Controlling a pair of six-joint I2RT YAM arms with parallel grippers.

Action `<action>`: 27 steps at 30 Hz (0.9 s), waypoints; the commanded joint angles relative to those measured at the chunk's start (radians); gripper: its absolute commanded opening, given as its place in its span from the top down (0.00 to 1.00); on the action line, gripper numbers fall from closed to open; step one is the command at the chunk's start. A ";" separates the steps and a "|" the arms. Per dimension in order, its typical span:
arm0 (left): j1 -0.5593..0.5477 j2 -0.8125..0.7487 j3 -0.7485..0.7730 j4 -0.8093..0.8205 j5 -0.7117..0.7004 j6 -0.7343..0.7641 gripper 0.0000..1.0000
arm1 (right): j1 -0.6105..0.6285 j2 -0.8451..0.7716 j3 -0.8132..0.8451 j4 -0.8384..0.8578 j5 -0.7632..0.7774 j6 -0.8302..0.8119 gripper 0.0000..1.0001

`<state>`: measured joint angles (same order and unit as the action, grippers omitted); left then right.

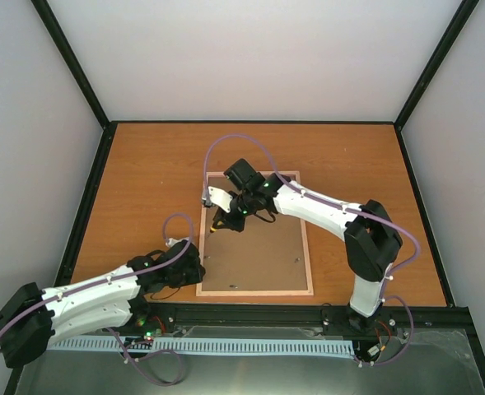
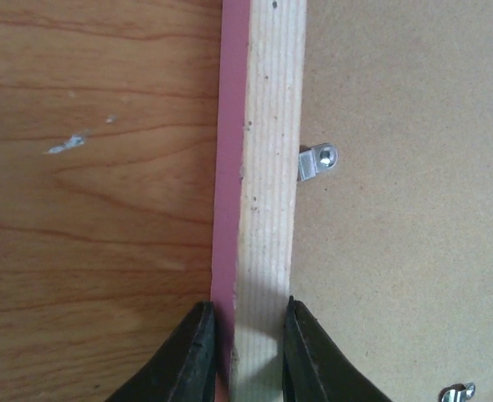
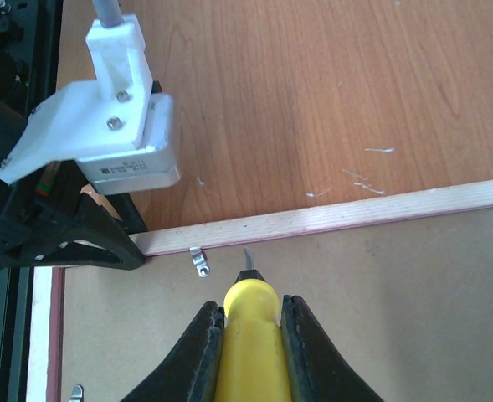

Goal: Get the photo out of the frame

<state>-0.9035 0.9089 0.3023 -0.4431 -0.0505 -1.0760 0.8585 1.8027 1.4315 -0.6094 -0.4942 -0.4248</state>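
**Desk:** Report the frame's position.

**Operator:** I see the frame (image 1: 255, 291) lying flat, back side up, near the middle of the table (image 1: 143, 181). Its bare wood rails surround the brown backing board (image 1: 258, 255), and a pink edge runs along the outer side. The photo does not show in any of my views.

**Desk:** Left arm?

**Operator:** My left gripper (image 2: 246, 311) straddles the frame's left rail, close to the near corner. One of its fingers (image 2: 192, 360) sits against the pink outer edge. The other sits against the rail's inner side, over the backing board. I cannot tell whether they press on the wood or merely bracket it. A metal clip (image 2: 317, 161) sits on the board just beside the rail, ahead of the fingers.

**Desk:** Right arm?

**Operator:** My right gripper (image 3: 249, 303) is clamped on a yellow tool (image 3: 250, 347), with the jaws tight on both sides of the handle. It hangs over the far left part of the board. The tool's thin metal tip (image 3: 248, 260) points toward the left rail and stands just inside it, near the same clip (image 3: 198, 262) that is ahead of my left fingers. I cannot tell whether the tip touches the board.

**Desk:** Spacing between the arms?

**Operator:** They are apart, along the same rail. The left arm's white camera housing (image 3: 120, 126) shows at the edge of my right wrist view.
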 commanded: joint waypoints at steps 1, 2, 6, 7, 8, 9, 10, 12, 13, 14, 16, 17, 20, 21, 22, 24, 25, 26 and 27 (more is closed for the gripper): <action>-0.006 -0.061 -0.033 0.006 -0.023 -0.026 0.85 | 0.013 0.031 0.004 -0.010 -0.050 0.014 0.97; -0.006 -0.066 -0.038 0.010 -0.023 -0.024 0.86 | 0.013 0.033 0.000 -0.011 -0.052 0.013 0.97; -0.006 -0.063 -0.048 0.028 -0.026 -0.010 0.91 | 0.025 0.037 -0.016 -0.024 -0.081 -0.004 0.97; -0.006 -0.059 -0.047 0.032 -0.026 -0.005 0.92 | 0.030 0.039 -0.016 -0.028 -0.089 -0.006 0.97; -0.006 -0.055 -0.044 0.035 -0.028 -0.004 0.94 | 0.037 0.043 -0.016 -0.033 -0.093 -0.010 0.97; -0.006 -0.052 -0.041 0.036 -0.029 -0.001 0.98 | 0.044 0.047 -0.017 -0.036 -0.096 -0.013 0.97; -0.006 -0.051 -0.039 0.038 -0.031 0.002 0.99 | 0.052 0.052 -0.019 -0.038 -0.099 -0.016 0.97; -0.006 -0.049 -0.040 0.043 -0.033 0.002 0.99 | 0.063 0.063 -0.018 -0.047 -0.111 -0.024 0.97; -0.007 -0.050 -0.041 0.044 -0.034 0.002 0.99 | 0.069 0.070 -0.016 -0.052 -0.114 -0.028 0.97; -0.008 -0.052 -0.041 0.042 -0.035 0.000 0.99 | 0.075 0.076 -0.016 -0.055 -0.113 -0.031 0.97; -0.006 -0.057 -0.044 0.040 -0.034 -0.002 0.99 | 0.085 0.087 -0.015 -0.058 -0.108 -0.035 0.97; -0.006 -0.062 -0.047 0.040 -0.033 -0.002 0.99 | 0.088 0.091 -0.014 -0.059 -0.106 -0.034 0.97; -0.006 -0.077 -0.052 0.040 -0.027 -0.003 0.99 | 0.093 0.103 -0.008 -0.060 -0.101 -0.033 0.97; -0.006 -0.081 -0.053 0.041 -0.028 -0.002 0.99 | 0.095 0.107 -0.005 -0.061 -0.100 -0.031 0.97; -0.006 -0.085 -0.054 0.041 -0.029 -0.005 0.99 | 0.096 0.111 0.001 -0.063 -0.093 -0.029 0.97; -0.006 -0.089 -0.054 0.040 -0.031 -0.003 0.99 | 0.096 0.124 0.007 -0.066 -0.074 -0.026 0.97; -0.006 -0.090 -0.054 0.041 -0.031 -0.002 0.99 | 0.096 0.126 0.010 -0.062 -0.056 -0.020 0.97; -0.006 -0.088 -0.054 0.041 -0.032 -0.001 0.99 | 0.096 0.126 0.010 -0.057 -0.038 -0.015 0.97; -0.006 -0.086 -0.054 0.041 -0.032 0.000 0.99 | 0.096 0.127 0.010 -0.051 -0.015 -0.008 0.97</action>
<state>-0.9043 0.8318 0.2569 -0.4297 -0.0635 -1.0657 0.9440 1.9018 1.4208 -0.6624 -0.5800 -0.4446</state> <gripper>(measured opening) 0.205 0.122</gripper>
